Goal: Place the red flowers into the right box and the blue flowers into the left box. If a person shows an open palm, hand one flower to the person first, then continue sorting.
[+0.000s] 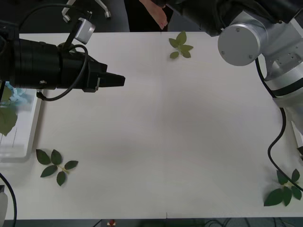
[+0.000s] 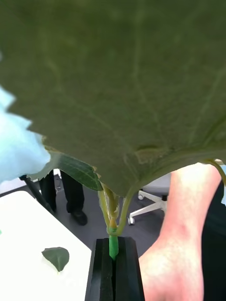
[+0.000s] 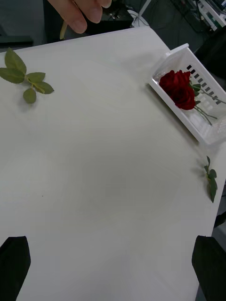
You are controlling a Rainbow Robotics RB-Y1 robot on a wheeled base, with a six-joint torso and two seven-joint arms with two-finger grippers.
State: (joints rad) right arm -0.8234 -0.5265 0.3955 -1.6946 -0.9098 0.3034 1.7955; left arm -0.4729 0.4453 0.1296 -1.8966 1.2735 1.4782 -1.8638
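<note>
Two black fingers [image 2: 126, 268] of our right gripper [image 2: 113, 268] clamp a blue flower's stem [image 2: 113, 244] beside a person's hand [image 2: 172, 268], while our left gripper [image 3: 113, 268] hangs spread apart.

The front camera is looking down from above the arms onto the white table [image 1: 165, 132], taking in nearly its whole top. The left wrist camera is hovering well above the same table [image 3: 103, 178], facing its far edge, where a person's hand [image 3: 80, 11] is reaching in. The right wrist camera is sitting very close behind a large leaf [image 2: 117, 84], looking out past the table's far edge. The front and left wrist views are sharing the leaf sprig [image 1: 180, 46] [image 3: 26, 77] near that far edge.
</note>
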